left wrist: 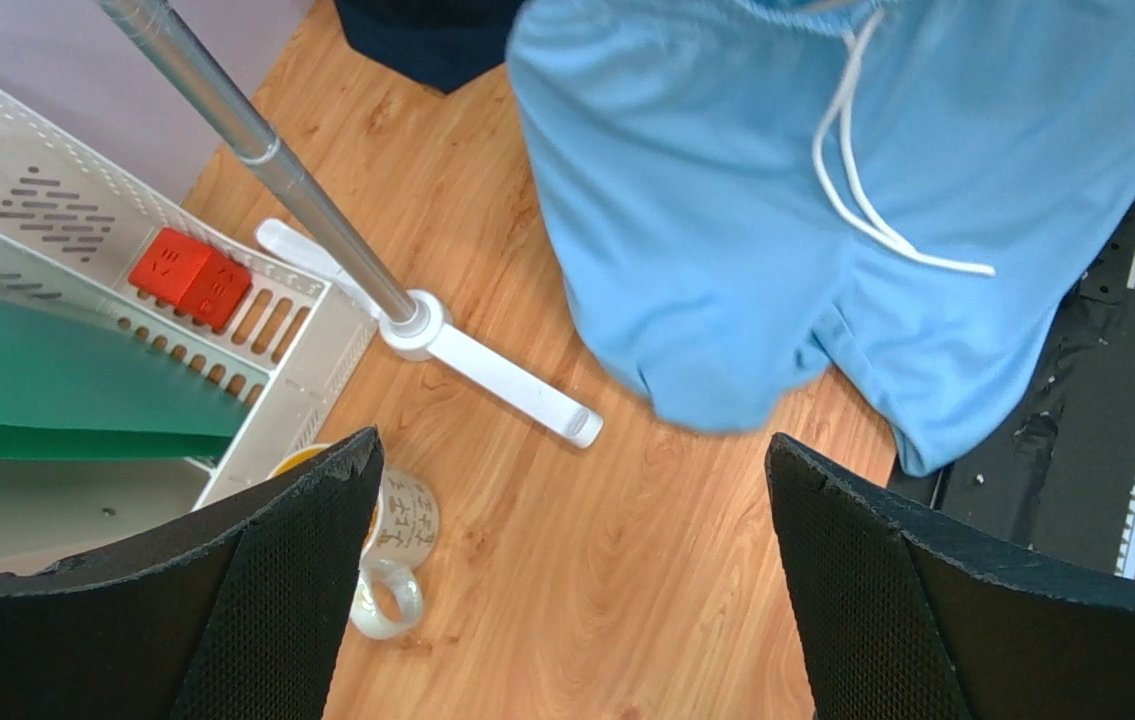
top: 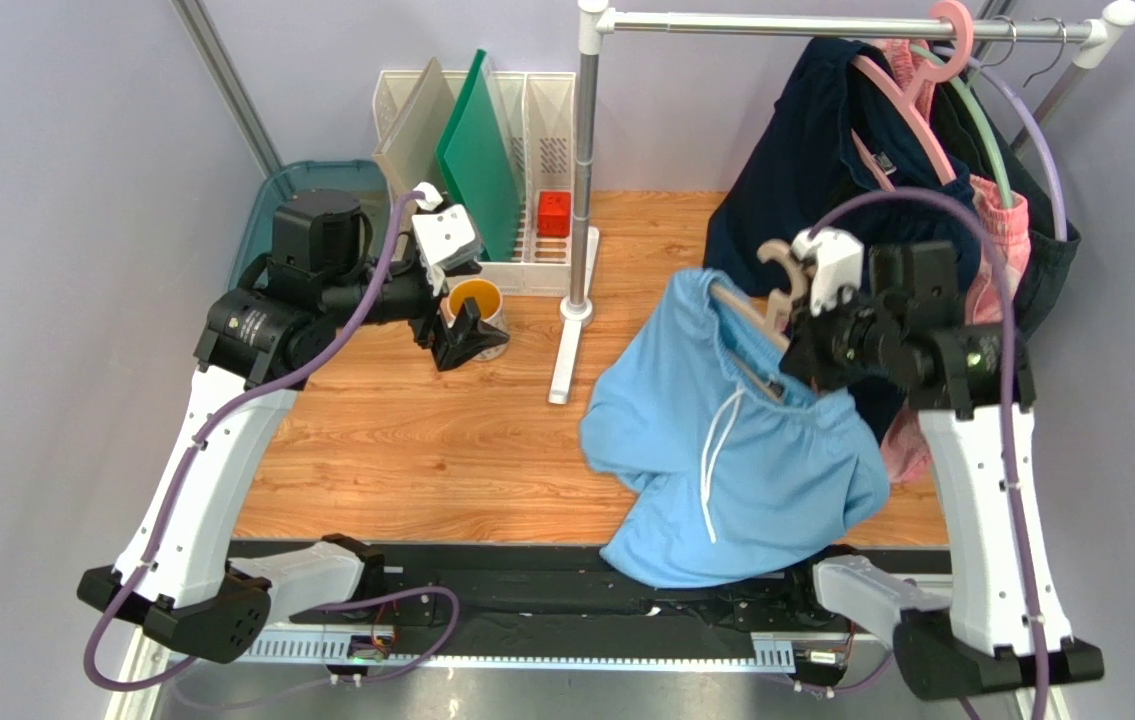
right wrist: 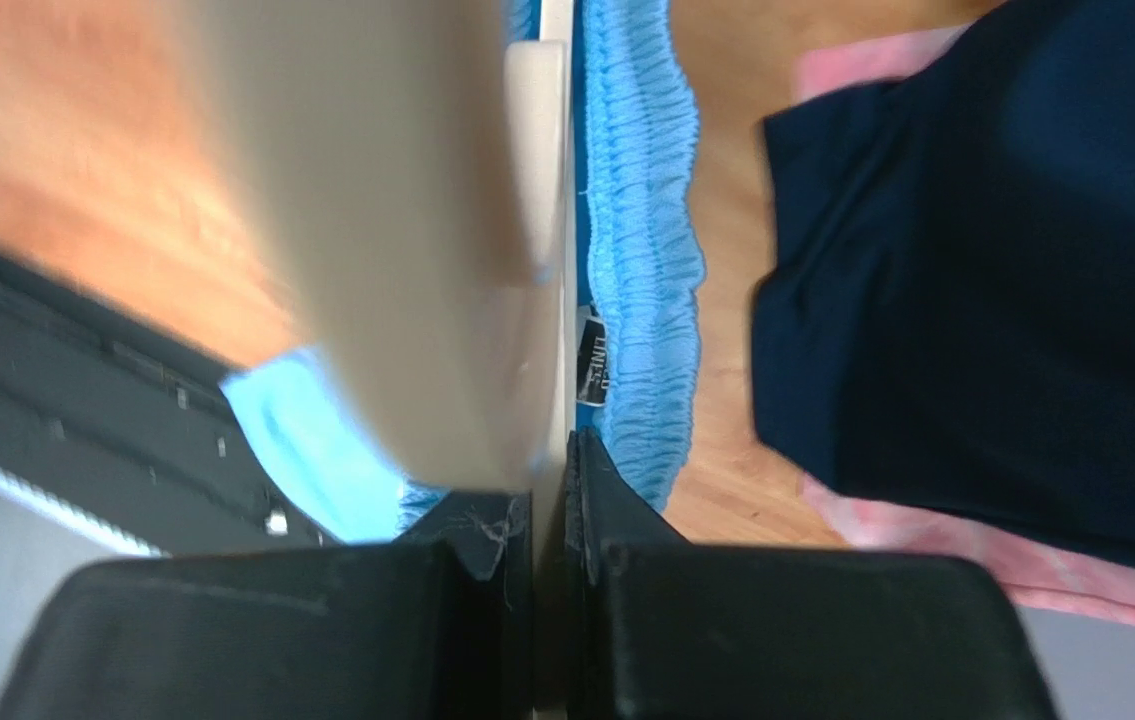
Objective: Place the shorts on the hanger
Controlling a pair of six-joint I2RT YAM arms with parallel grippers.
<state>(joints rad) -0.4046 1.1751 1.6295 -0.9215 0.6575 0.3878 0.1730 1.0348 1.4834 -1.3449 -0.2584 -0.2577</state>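
bright even light, soft shadows, right wrist foreground blurred

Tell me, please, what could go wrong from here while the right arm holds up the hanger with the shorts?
The right gripper is shut on a thin part of the hanger, so it may twist or slip under the weight. The shorts hang unevenly and could slide off. Their lower hem trails by the black rail at the near edge of the table and might snag.

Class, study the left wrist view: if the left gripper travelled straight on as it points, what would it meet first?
Most likely the blue shorts, before the bare wooden table; depth is unclear.
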